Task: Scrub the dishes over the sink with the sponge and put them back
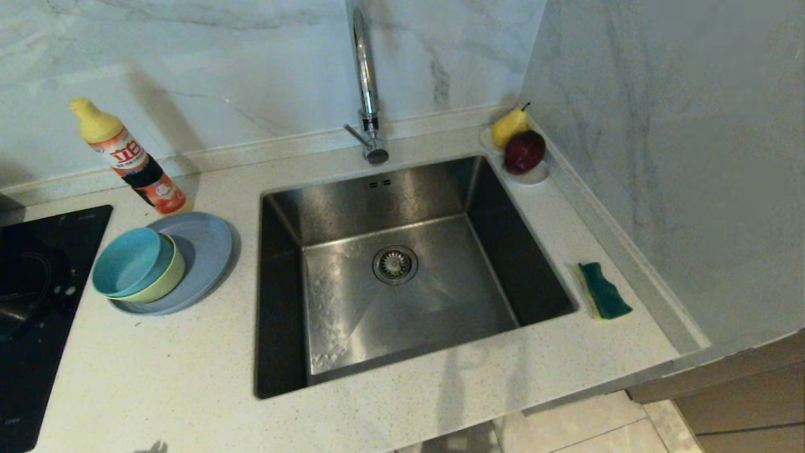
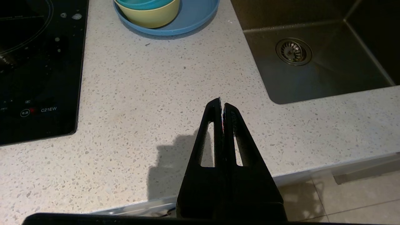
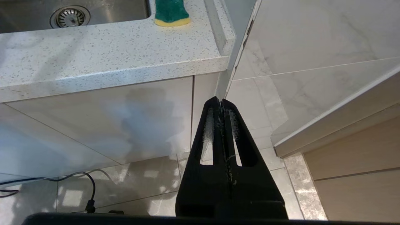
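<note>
The dishes sit stacked left of the sink (image 1: pixel 402 189): a teal-blue bowl (image 1: pixel 126 259) nested in a yellow bowl (image 1: pixel 165 283) on a grey-blue plate (image 1: pixel 204 242). The green-and-yellow sponge (image 1: pixel 604 290) lies on the counter right of the basin. Neither arm shows in the head view. My left gripper (image 2: pixel 222 104) is shut and empty over the counter's front edge, well short of the yellow bowl (image 2: pixel 153 15) and plate (image 2: pixel 193 15). My right gripper (image 3: pixel 220 101) is shut and empty, below counter height in front of the cabinet, far from the sponge (image 3: pixel 171 12).
A tall chrome faucet (image 1: pixel 366 82) rises behind the basin. A dish-soap bottle (image 1: pixel 129 157) stands behind the plate. A black cooktop (image 1: pixel 34 302) fills the far left. A small white dish with a pear and red fruit (image 1: pixel 519 148) sits in the back right corner by the wall.
</note>
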{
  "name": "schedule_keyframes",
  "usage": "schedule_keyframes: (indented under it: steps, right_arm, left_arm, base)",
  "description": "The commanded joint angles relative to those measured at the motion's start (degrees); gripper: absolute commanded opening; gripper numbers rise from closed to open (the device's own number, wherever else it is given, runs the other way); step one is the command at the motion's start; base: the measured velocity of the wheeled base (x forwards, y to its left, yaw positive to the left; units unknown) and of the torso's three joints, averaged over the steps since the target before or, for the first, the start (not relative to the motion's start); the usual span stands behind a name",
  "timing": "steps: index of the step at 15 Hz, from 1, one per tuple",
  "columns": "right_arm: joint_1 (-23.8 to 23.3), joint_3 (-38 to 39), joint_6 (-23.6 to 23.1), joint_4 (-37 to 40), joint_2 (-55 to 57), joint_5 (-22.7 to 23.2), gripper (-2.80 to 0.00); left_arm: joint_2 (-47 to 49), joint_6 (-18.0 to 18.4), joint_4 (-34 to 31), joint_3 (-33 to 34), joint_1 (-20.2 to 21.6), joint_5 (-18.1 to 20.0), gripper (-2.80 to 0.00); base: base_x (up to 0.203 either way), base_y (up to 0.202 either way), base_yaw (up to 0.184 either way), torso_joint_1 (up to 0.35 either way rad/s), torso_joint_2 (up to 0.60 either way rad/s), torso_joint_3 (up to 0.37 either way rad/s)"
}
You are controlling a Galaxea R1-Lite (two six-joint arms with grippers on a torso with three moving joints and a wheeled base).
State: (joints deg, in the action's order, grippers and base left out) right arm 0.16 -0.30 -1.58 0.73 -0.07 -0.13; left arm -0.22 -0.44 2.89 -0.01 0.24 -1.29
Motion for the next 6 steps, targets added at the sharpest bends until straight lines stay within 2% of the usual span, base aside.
schedule_keyframes:
  steps: [1, 6]
  right_arm:
    - [0.0, -0.1, 0.0, 0.0, 0.0, 0.2, -2.80]
    - [0.0, 0.2, 1.1, -1.1, 0.0, 0.0, -2.80]
  left_arm:
    - [0.2, 0.0, 0.0, 1.2, 0.0, 0.0, -2.80]
    - [0.2, 0.0, 0.0, 1.2, 0.0, 0.0, -2.80]
  base:
    - [0.000, 0.000, 0.000, 0.000, 0.00, 0.000]
    - [0.000, 0.000, 0.000, 0.000, 0.00, 0.000]
